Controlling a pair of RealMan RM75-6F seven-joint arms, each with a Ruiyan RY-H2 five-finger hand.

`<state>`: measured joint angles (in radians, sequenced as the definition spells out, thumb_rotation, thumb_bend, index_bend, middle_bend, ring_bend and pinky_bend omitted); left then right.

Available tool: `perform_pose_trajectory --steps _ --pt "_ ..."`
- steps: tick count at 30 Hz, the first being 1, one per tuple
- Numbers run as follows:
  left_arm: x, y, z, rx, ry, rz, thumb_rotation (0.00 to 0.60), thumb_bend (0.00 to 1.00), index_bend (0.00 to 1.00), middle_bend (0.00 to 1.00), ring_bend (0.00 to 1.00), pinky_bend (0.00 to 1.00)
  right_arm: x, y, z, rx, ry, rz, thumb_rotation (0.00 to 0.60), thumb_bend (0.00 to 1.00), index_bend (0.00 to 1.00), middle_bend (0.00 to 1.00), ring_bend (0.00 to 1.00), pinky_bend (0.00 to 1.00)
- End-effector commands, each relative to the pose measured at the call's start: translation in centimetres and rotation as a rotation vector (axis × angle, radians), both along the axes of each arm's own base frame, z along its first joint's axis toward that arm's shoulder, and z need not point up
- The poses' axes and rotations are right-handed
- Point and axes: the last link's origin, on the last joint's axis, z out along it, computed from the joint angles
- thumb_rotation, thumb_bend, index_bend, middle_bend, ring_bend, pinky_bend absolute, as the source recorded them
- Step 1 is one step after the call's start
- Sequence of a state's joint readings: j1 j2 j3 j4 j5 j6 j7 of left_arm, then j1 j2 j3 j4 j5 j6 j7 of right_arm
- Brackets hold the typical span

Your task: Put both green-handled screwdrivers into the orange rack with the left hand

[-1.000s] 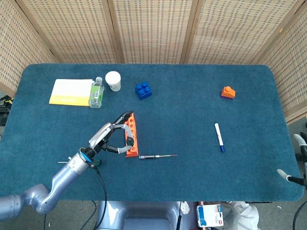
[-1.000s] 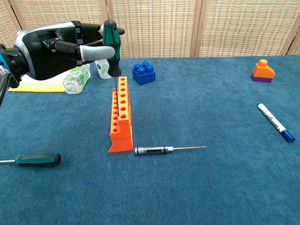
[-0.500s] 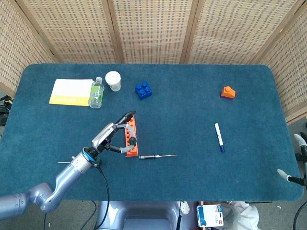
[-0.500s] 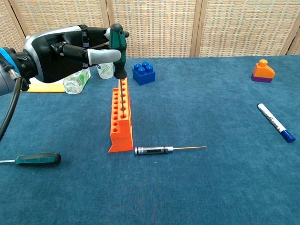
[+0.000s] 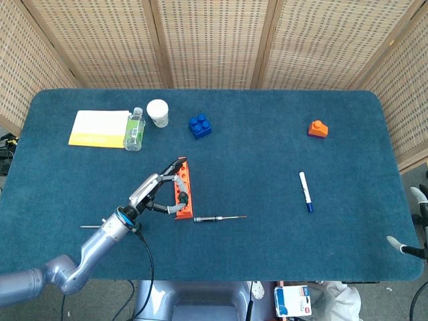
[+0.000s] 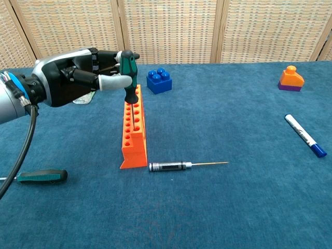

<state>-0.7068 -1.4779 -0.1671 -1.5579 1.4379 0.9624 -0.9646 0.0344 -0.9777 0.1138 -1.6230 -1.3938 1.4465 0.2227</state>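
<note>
Blue-carpeted counter (image 5: 267, 167), woven screens behind. Left hand (image 6: 72, 78) w/ fingers (image 6: 111, 82) pinching green-handled screwdriver (image 6: 128, 70), upright, shaft entering orange rack (image 6: 133, 127) directly below fingertips. Second green-handled screwdriver (image 6: 41, 176) flat on counter, well below and left of fingers, near front edge. Black-handled driver (image 6: 181, 166) just beside rack's near end, right of fingers. Bottle (image 5: 134, 128), cup (image 5: 158, 112), yellow pad (image 5: 99, 128) beyond hand; blue brick (image 6: 158, 81) just right of fingers. Marker (image 6: 305, 136), orange block (image 6: 290, 78) far right; wide open carpet between. Right hand (image 5: 418, 221) only partly seen at right edge, finger state unclear. Vs 1 s ago: held screwdriver lower, tip now in rack, hand lower too.
</note>
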Motion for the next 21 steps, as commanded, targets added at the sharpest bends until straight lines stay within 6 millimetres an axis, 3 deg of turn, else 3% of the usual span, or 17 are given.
perform_pose_trajectory --steps 1,21 --pt "-0.5 -0.1 -0.8 -0.018 0.005 0.006 0.600 0.30 0.56 0.00 0.00 0.00 0.0 0.0 0.0 0.001 -0.001 -0.001 0.600 0.00 0.01 0.00 0.00 0.00" --pt "-1.7 -0.1 -2.5 0.043 0.072 -0.002 0.600 0.32 0.55 0.00 0.00 0.00 -0.1 -0.1 0.0 0.003 -0.001 -0.005 0.600 0.00 0.01 0.00 0.00 0.00"
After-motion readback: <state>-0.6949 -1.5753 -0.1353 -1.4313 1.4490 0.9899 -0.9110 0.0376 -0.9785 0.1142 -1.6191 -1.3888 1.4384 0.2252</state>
